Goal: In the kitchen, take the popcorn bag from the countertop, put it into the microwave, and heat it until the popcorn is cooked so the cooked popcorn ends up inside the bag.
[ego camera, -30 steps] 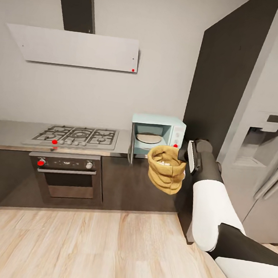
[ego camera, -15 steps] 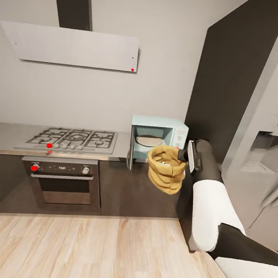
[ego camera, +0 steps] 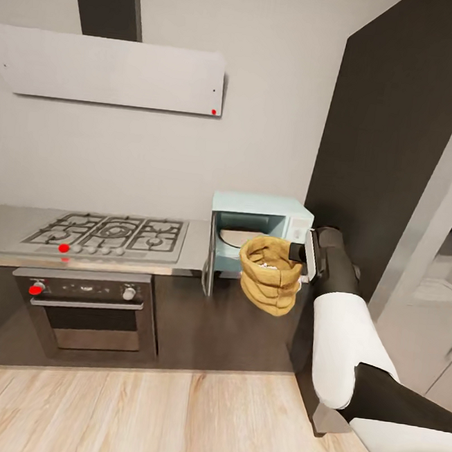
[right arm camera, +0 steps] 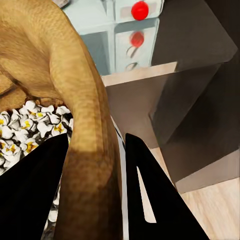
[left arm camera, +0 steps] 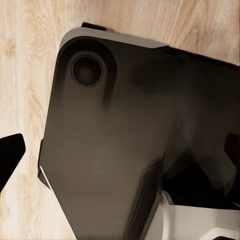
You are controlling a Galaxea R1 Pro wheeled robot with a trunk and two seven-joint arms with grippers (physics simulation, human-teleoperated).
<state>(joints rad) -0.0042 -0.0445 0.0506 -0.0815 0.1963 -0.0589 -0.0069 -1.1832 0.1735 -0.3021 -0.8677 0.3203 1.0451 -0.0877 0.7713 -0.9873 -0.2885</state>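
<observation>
Popcorn bag [ego camera: 270, 274], rim pinched in right tool [right arm camera: 95, 187], hiding part of open microwave's [ego camera: 257, 228] cavity; left tool's state unclear.

The popcorn bag [ego camera: 270, 275] hides the microwave [ego camera: 257, 224]'s lower front; the fridge [ego camera: 443, 277] is cut off at the frame's right edge.
</observation>
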